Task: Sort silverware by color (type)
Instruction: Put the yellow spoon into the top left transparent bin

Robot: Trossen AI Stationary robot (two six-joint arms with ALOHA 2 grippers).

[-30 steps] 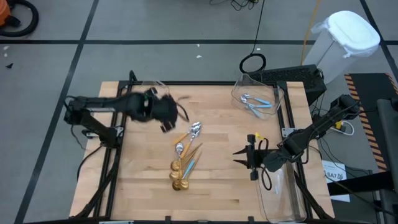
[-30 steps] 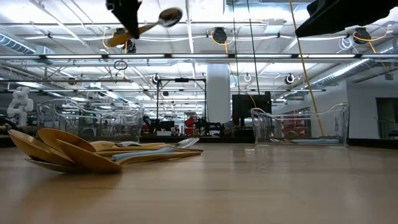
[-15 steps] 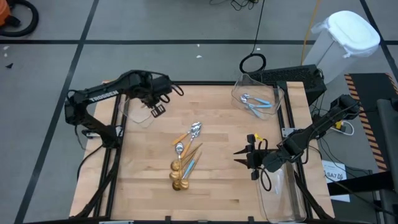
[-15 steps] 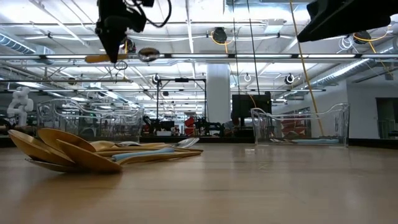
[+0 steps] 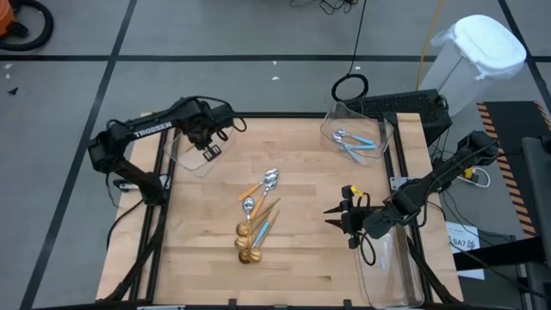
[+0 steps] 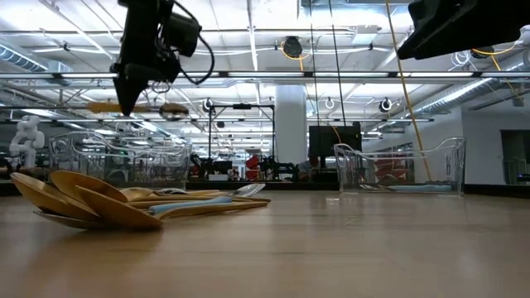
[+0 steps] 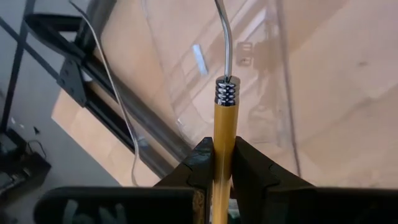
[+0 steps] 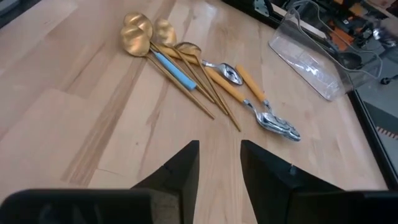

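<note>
A: Why was the left gripper up over that clear bin?

B: Jaws clamped on an orange-handled spoon, prob. for dropping in; right gripper waited, jaws apart; remaining spoons piled mid-table.

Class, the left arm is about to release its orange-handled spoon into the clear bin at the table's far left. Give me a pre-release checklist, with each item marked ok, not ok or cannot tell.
1. Left gripper holds the orange-handled spoon firmly, jaws clamped on the handle: ok.
2. Gripper is over the far-left clear bin: ok in the high view.
3. Spoon is low enough for a gentle drop: not ok; the low view shows it well above the bin.
4. Bin holds only orange-handled spoons: cannot tell.
5. Right gripper waits apart, open, near the table's right edge: ok.
6. Spoon pile lies away from the bin: ok.
</note>
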